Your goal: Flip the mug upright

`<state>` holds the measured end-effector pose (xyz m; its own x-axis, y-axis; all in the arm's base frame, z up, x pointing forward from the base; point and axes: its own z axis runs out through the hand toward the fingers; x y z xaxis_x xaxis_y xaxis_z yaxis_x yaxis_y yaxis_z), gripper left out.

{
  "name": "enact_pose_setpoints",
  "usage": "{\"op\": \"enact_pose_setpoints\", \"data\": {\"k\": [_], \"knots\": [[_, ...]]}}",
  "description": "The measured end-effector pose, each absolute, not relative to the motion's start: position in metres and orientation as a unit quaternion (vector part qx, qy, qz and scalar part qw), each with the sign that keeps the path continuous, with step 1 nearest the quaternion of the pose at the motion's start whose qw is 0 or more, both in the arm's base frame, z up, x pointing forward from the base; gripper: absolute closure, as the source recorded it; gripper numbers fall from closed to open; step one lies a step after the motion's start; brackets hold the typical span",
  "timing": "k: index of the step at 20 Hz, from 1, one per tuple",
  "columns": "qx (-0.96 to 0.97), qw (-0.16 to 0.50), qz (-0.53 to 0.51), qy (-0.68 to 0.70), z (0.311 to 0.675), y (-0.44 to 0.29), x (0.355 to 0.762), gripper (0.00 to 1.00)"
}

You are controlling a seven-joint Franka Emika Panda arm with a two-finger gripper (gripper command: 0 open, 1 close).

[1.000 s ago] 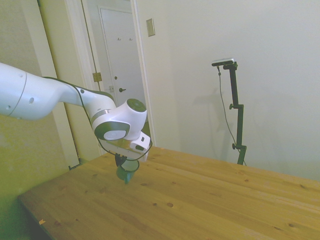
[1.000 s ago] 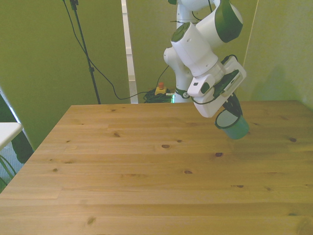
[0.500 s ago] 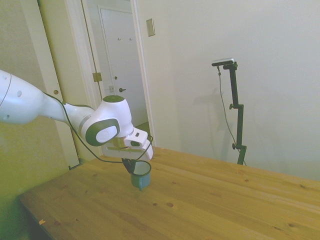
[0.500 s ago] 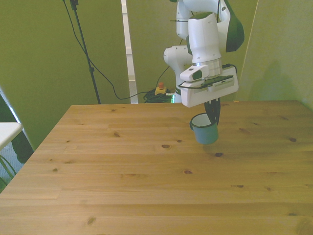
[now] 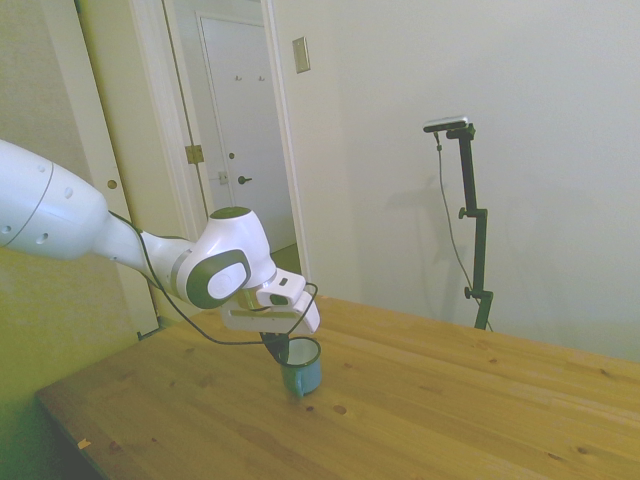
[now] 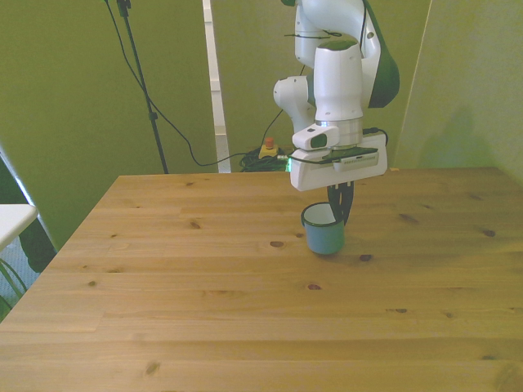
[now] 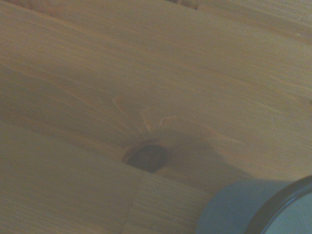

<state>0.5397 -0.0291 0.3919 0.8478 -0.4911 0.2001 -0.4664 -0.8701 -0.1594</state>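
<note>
Mug (image 5: 301, 368) is upright on the wooden table (image 5: 420, 410), mouth facing up, pale inside showing w/ a thin dark rim. In the front view the mug (image 6: 324, 233) sits roughly mid-table, a bit toward the front view's right, base on or v. close to the planks, can't tell which for sure. Gripper (image 6: 339, 206) comes straight down from above, dark fingers (image 6: 344, 204) clamped on the mug's rim at the side toward the front view's right, one finger looks inside the cup, one outside. So it's grasping the mug by the wall. White wrist block sits level right over the cup; arm (image 5: 120, 245) reaches in from the side view's left, a black cable looping under the wrist.

Side view: the gripper (image 5: 277, 348) meets the rim on the side nearest the arm. Handle visible on the mug's near side. A dark knot (image 6: 365, 257) in the wood lies just beside the mug, on the front view's right. Wrist cam: blurry teal mug (image 7: 234, 209) wall and dark rim edge in a corner, a knot (image 7: 146, 157) in the grain near it.
</note>
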Motion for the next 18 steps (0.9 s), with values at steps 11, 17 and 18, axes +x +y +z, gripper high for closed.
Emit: {"op": "enact_pose_setpoints", "data": {"k": [11,17,18], "knots": [[-0.957,0.052,-0.118,0.259,0.385,-0.031,0.543,0.0],[-0.957,0.055,-0.126,0.257,0.393,-0.029,0.544,0.0],[-0.956,0.056,-0.129,0.257,0.397,-0.028,0.543,0.0]]}}
